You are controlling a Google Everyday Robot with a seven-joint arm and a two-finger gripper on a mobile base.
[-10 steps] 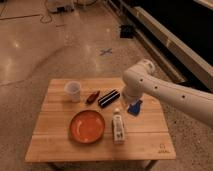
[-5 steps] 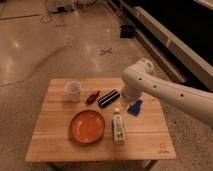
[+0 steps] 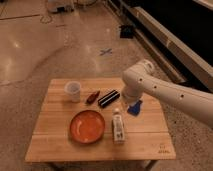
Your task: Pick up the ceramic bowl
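Note:
The ceramic bowl is wide, shallow and orange-red. It sits on the wooden table, front of centre. My white arm reaches in from the right and bends down over the table's right half. My gripper hangs at its end, above the table to the right of and behind the bowl, apart from it. It is near a blue object.
A white cup stands at the back left. A small red-brown item and a black oblong item lie behind the bowl. A white carton lies just right of the bowl.

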